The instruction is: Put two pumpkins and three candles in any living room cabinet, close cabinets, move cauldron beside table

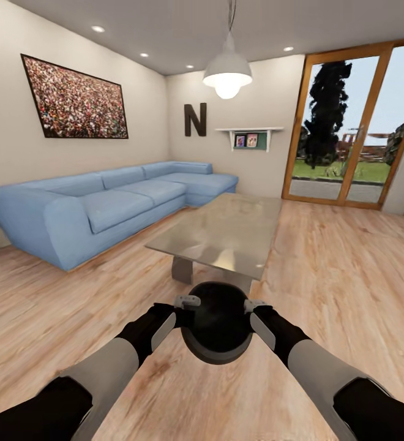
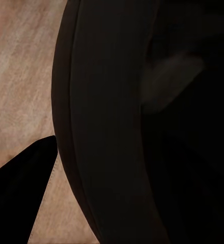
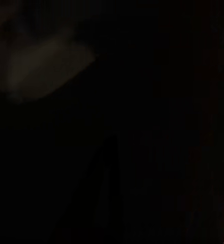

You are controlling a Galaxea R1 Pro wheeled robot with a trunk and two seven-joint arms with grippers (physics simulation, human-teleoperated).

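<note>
Black and round, the cauldron [image 1: 217,331] is seen in the head view held up between both arms, just short of the near edge of the glossy coffee table [image 1: 226,233], with wooden floor [image 1: 349,288] beneath it. The left gripper [image 1: 187,301] is pressed to one side of the rim and the right gripper [image 1: 254,305] to the other; both forearms are reached forward and angled inward, wrists turned toward the pot. Whether the jaws are clenched on the rim or merely squeezing against it cannot be told from here. A slip is judged the main danger: the pot seems carried by two-sided pressure alone, so any uneven move of one arm could let it roll out and drop to the floor. The table's near corner is close too, and a forward push could knock the pot against it. A blue sofa [image 1: 104,208] is seen well apart on the left.

Over to the left wrist view: the cauldron's dark curved wall [image 2: 112,127] is pressed right up to the camera, floor [image 2: 20,76] glimpsed past it. One dark fingertip [image 2: 20,193] is seen at the edge; the jaw state cannot be told.

Right wrist view now: near-total darkness, taken to be the cauldron's side [image 3: 142,127] hard against the lens. Nothing of the jaws can be made out.
</note>
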